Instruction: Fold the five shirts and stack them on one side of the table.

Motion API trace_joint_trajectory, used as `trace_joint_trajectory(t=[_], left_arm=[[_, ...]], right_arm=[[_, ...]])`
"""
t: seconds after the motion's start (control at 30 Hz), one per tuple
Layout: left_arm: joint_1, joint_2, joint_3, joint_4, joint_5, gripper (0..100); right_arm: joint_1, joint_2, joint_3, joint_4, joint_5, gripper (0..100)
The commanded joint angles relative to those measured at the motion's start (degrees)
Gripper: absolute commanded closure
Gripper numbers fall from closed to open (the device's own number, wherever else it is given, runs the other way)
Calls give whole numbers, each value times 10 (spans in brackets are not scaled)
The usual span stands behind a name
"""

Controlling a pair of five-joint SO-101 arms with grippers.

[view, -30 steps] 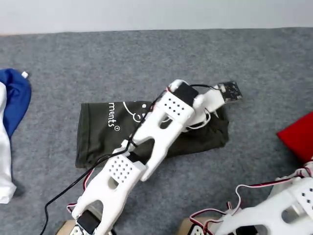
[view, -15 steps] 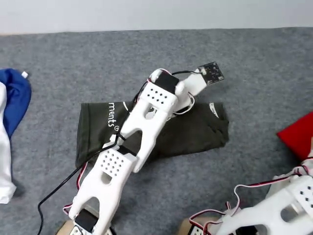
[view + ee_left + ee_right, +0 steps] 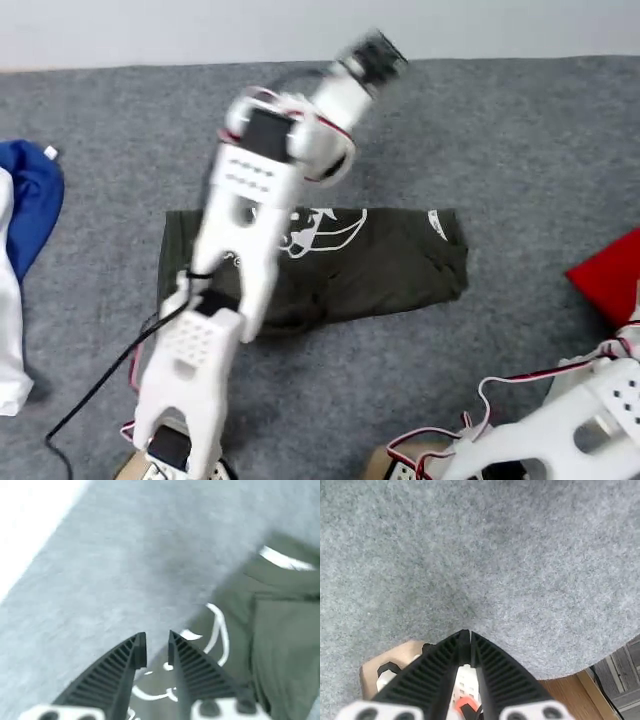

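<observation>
1. Nearest to me, at 5 o'clock, my right gripper [image 3: 470,633] hangs low over the grey table [image 3: 500,130]. Its jaws are pressed together with nothing between them.
2. At 8 o'clock a white shirt [image 3: 8,320] lies against the table edge. A blue shirt [image 3: 30,195] is bunched at 9 o'clock, touching it. I cannot tell whether either is folded.
3. At 3 o'clock a red shirt [image 3: 610,275] pokes in from the edge, well apart from the rest.
4. In the middle lies the dark green shirt [image 3: 380,265], print side up. It is drawn into a rough rectangle, its long side running from 9 to 3 o'clock, and my left arm crosses over its 9 o'clock half.
5. Farthest out, at 12 o'clock, my left gripper [image 3: 156,640] is raised above the shirt's far edge. The jaws stand a narrow gap apart and grip nothing. Beneath them I see the white print and bare grey felt.
6. I judge the step in hand to be the folding of the green shirt, with my left gripper free of the cloth.
7. The next move calls for coming down onto an edge, closing on both layers together, and either folding once more or carrying the bundle to one side without letting it open.
8. Count:
   - four shirts: one green, one blue, one white, one red
   - two grippers, both empty
</observation>
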Motion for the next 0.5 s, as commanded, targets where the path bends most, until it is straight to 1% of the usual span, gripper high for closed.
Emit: trace_joint_trajectory(t=[0.0, 0.13, 0.27, 0.37, 0.47], left_arm=[[-50, -125, 58, 17, 37, 922], [-121, -216, 172, 17, 62, 922], [-203, -285, 307, 16, 92, 921], [-261, -317, 414, 15, 110, 923], [-302, -327, 507, 14, 129, 923]], right_arm=[[-26, -16, -34, 5, 1, 985], [-74, -16, -34, 7, 0, 987], [-145, -15, -40, 7, -1, 987], [-187, -15, -40, 5, -33, 987], [-220, -12, -40, 7, -62, 987]])
